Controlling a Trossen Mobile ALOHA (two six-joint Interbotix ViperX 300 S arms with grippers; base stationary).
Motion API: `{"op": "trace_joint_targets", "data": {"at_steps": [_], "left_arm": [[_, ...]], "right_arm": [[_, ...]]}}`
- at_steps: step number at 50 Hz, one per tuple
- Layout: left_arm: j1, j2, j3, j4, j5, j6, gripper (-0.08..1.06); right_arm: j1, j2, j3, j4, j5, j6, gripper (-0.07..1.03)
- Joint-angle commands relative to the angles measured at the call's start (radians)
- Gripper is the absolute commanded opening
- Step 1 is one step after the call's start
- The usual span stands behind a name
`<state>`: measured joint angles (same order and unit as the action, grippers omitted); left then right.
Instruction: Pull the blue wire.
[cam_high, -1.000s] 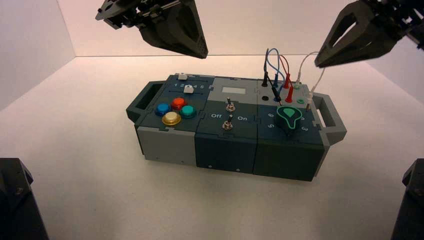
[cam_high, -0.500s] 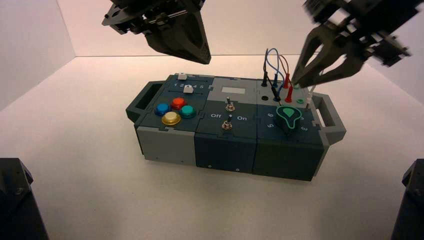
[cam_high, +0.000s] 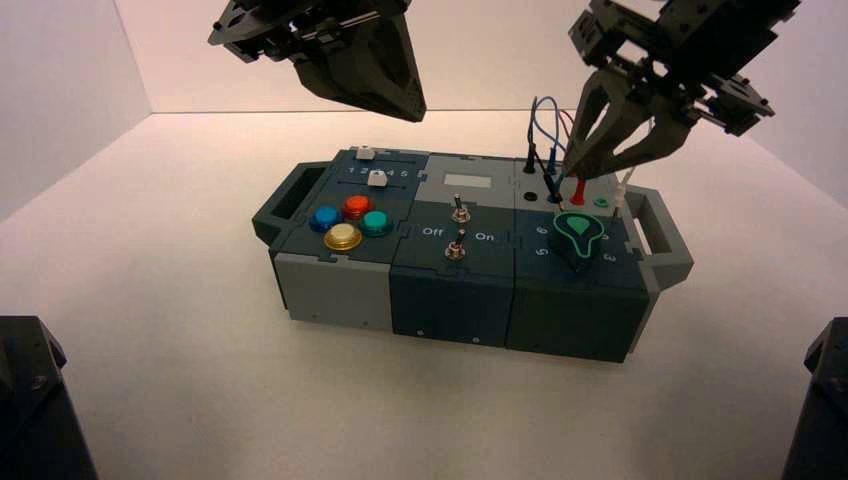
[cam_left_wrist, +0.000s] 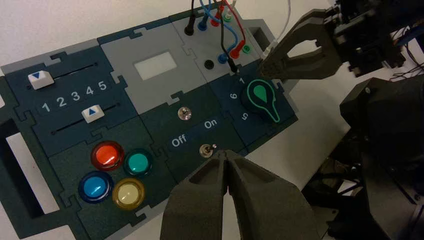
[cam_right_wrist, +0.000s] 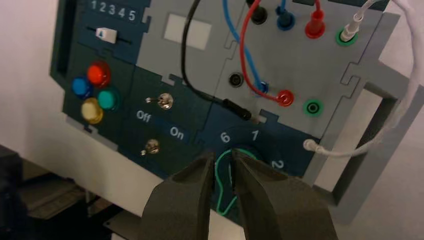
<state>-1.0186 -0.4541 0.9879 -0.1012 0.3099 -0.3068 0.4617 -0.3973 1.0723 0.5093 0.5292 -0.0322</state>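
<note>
Two blue wire ends in sockets | right pincer slightly parted, empty, near it | left pincer closed, empty, above box

- Pale, plain back wall behind the worktop's straight far edge
- Pale left wall, meeting it at the far left corner
- Pale wall on the right

Red cable: crosses your blue wire.
Black cable: runs beside them.
Buttons: you have open room above.
</note>
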Motion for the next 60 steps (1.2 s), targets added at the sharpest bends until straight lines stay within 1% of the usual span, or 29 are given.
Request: {"op": "trace_joint_targets", "data": {"at_steps": [1, 9, 23, 38, 48, 60], "left_arm": [[-0.002, -0.011, -0.029, 0.003, -0.003, 0.005, -0.03], [-0.003, -0.009, -0.037, 0.003, -0.002, 0.009, -0.03], [-0.002, -0.005, -0.057, 0.005, 0.017, 0.017, -0.03], [-0.002, -0.003, -0.058, 0.008, 0.018, 0.018, -0.03], [-0.002, -0.002, -0.060, 0.011, 0.018, 0.020, -0.03], [-0.003, -0.003, -0.061, 0.011, 0.018, 0.025, -0.03]], "right_arm": [[0.005, 0.015, -0.038, -0.017, -0.018, 0.002, 0.18], [0.000, 0.051, -0.069, -0.051, -0.018, 0.003, 0.18], [-0.003, 0.101, -0.103, -0.080, -0.023, 0.006, 0.18], [-0.014, 0.127, -0.100, -0.086, -0.023, 0.008, 0.18], [-0.035, 0.126, -0.092, -0.101, -0.025, 0.011, 0.18], [-0.037, 0.138, -0.100, -0.106, -0.038, 0.011, 0.18]]}}
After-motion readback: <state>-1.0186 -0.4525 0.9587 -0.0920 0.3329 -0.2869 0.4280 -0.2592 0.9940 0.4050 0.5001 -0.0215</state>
